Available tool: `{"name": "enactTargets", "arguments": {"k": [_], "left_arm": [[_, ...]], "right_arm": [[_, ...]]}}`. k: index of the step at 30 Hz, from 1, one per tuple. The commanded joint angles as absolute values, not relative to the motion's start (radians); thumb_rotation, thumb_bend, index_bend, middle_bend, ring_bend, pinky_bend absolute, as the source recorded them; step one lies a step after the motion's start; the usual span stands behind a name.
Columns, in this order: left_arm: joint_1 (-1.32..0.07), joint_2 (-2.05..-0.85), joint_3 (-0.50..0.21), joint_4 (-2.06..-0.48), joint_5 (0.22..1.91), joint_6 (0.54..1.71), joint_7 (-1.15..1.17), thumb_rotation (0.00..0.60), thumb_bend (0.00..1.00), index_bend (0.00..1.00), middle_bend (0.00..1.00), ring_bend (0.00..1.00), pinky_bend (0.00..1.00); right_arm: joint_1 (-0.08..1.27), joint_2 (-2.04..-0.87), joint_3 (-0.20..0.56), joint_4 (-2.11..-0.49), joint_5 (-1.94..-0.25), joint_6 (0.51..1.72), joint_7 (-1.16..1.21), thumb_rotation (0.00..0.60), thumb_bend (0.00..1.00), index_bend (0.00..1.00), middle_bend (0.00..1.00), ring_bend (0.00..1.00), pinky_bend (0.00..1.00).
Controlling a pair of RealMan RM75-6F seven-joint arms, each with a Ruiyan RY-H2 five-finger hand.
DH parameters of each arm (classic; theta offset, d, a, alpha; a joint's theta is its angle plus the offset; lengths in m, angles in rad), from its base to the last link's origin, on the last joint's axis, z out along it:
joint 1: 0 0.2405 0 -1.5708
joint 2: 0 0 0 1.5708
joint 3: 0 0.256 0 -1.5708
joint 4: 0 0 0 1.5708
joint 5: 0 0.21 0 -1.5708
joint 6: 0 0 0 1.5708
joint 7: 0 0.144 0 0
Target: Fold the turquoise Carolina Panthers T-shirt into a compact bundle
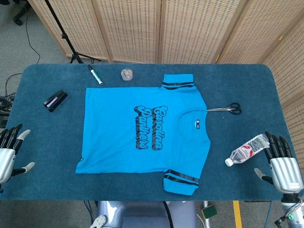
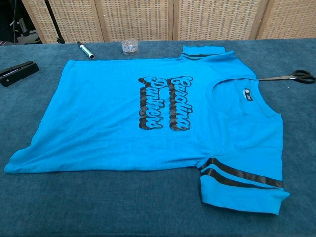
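Observation:
The turquoise Carolina Panthers T-shirt (image 1: 142,128) (image 2: 123,118) lies spread flat in the middle of the table, print up, collar toward the right and hem toward the left. Both striped sleeves are laid out, one at the far edge, one at the near edge. My left hand (image 1: 8,152) hovers at the table's left edge, fingers apart, holding nothing, well clear of the hem. My right hand (image 1: 281,164) is at the right front, fingers apart and empty, just right of a bottle. The chest view shows neither hand.
A plastic water bottle (image 1: 247,150) lies by my right hand. Scissors (image 1: 227,109) (image 2: 289,76) lie right of the collar. A marker (image 1: 95,75) (image 2: 86,51), a small clear jar (image 1: 127,74) (image 2: 130,46) and a black stapler (image 1: 55,100) (image 2: 17,72) sit at the far left.

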State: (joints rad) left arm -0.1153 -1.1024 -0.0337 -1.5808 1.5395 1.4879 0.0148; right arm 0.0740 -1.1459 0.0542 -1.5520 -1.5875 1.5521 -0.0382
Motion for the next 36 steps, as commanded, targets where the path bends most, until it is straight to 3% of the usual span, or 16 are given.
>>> {"name": "enactTargets", "arguments": {"k": [1, 9, 17, 23, 36], "left_arm": [[-0.116, -1.103, -0.033, -1.580, 1.537, 1.485, 0.018, 0.600, 0.00, 0.00, 0.00, 0.00, 0.00], [-0.119, -1.105, -0.034, -1.584, 1.530, 1.475, 0.028, 0.600, 0.00, 0.00, 0.00, 0.00, 0.00], [-0.124, -1.111, -0.033, -1.583, 1.530, 1.467, 0.041, 0.600, 0.00, 0.00, 0.00, 0.00, 0.00], [-0.125, -1.109, -0.031, -1.586, 1.532, 1.466, 0.039, 0.600, 0.00, 0.00, 0.00, 0.00, 0.00], [-0.131, -1.115, -0.039, -1.583, 1.509, 1.451, 0.047, 0.600, 0.00, 0.00, 0.00, 0.00, 0.00]], "right_arm": [[0.075, -1.144, 0.053, -1.555, -1.588, 1.550, -0.040, 0.600, 0.00, 0.00, 0.00, 0.00, 0.00], [0.084, -1.123, 0.029, -1.558, -1.612, 1.517, -0.039, 0.600, 0.00, 0.00, 0.00, 0.00, 0.00], [0.146, -1.122, -0.069, -1.471, -1.841, 1.486, 0.059, 0.600, 0.00, 0.01, 0.00, 0.00, 0.00], [0.188, -1.189, -0.123, -1.393, -1.971, 1.456, 0.034, 0.600, 0.00, 0.09, 0.00, 0.00, 0.00], [0.262, -1.330, -0.141, -1.244, -2.063, 1.432, 0.007, 0.600, 0.00, 0.23, 0.00, 0.00, 0.00]]}}
